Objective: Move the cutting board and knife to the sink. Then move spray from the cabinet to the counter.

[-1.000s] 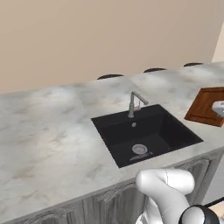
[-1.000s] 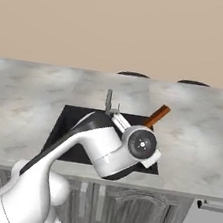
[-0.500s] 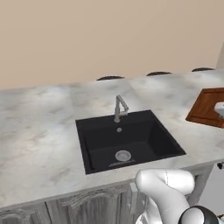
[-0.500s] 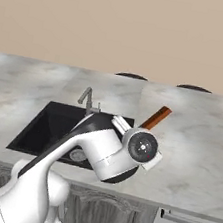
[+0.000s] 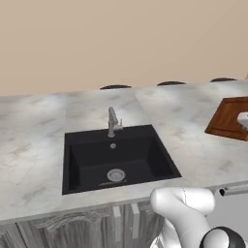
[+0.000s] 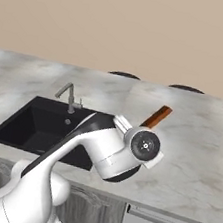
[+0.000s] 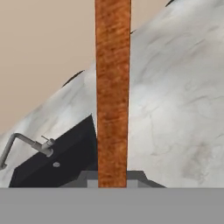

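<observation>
Marble counter (image 5: pixel 38 126) around dark sink (image 5: pixel 116 157)

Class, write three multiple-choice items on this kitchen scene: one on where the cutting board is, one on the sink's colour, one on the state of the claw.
1. Where is the cutting board?
A. flat in the sink
B. in the claw, above the counter
C. on the floor

2. What colour is the sink basin?
A. white
B. black
C. red

3. What state is the claw in?
A. wide open, nothing in it
B. shut on the faucet
C. shut on the cutting board

Answers: 1 B, the hand view shows the board rising from the claw over the counter. 2 B, the basin is dark against pale marble. 3 C, the board's edge sits between the fingertips.
</observation>
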Controlling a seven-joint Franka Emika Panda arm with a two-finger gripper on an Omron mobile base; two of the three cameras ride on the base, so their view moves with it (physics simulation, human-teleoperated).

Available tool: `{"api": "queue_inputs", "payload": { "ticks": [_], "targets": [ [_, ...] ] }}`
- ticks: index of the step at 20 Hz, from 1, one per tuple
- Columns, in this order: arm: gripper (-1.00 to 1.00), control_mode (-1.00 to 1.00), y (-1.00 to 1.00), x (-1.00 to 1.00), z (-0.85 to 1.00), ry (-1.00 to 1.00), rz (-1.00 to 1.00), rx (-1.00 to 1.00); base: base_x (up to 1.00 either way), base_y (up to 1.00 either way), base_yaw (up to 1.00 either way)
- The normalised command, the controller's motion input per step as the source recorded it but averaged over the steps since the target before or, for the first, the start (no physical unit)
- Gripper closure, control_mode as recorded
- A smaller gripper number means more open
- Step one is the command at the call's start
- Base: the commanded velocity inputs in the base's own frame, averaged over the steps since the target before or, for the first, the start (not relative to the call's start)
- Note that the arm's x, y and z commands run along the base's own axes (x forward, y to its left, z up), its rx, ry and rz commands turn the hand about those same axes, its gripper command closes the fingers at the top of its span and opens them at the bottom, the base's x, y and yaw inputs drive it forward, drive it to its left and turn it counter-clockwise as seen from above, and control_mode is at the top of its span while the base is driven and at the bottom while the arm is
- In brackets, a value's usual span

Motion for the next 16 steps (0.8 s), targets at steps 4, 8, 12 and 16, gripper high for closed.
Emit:
{"api": "queue_inputs", "payload": {
  "ticks": [4,8,12,16],
  "targets": [
    [1.00,-1.00,0.09,0.03,0.00,0.01,0.11,0.03,0.00,0.00,0.04],
    [1.00,-1.00,0.73,0.15,0.00,0.19,0.12,0.09,0.00,0.00,0.00],
    [1.00,-1.00,1.00,0.28,0.00,0.30,0.05,0.06,0.00,0.00,0.00],
    [1.00,-1.00,0.92,0.29,0.00,0.39,0.02,0.09,0.00,0.00,0.00]
  ]
}}
